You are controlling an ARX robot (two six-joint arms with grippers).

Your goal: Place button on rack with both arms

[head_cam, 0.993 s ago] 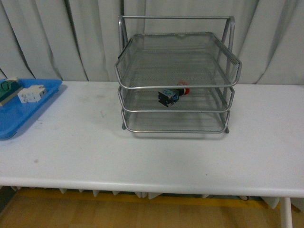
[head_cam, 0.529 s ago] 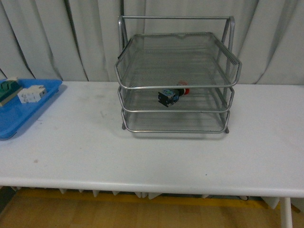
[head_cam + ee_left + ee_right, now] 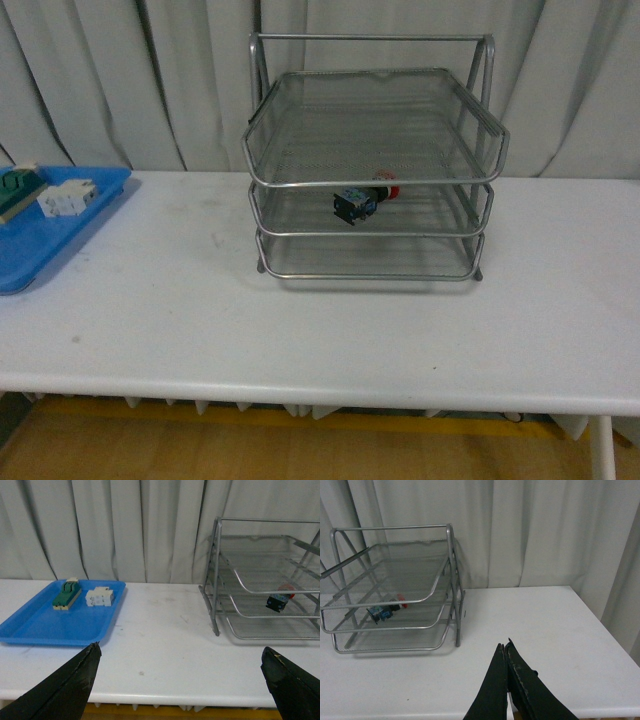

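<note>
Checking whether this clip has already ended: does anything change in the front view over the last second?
Nothing visibly changed. The button lies on the rack's middle tier as before, the blue tray and its two parts sit at the table's left edge, and neither arm enters the front view.

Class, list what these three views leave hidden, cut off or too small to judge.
- Button: front view, markings too small, partly behind rack wire.
- Left gripper: left wrist view, fingers cut off by the bottom edge.
- Blue tray: front view, cut off at the picture's edge.
- Both arms: absent from front view.
</note>
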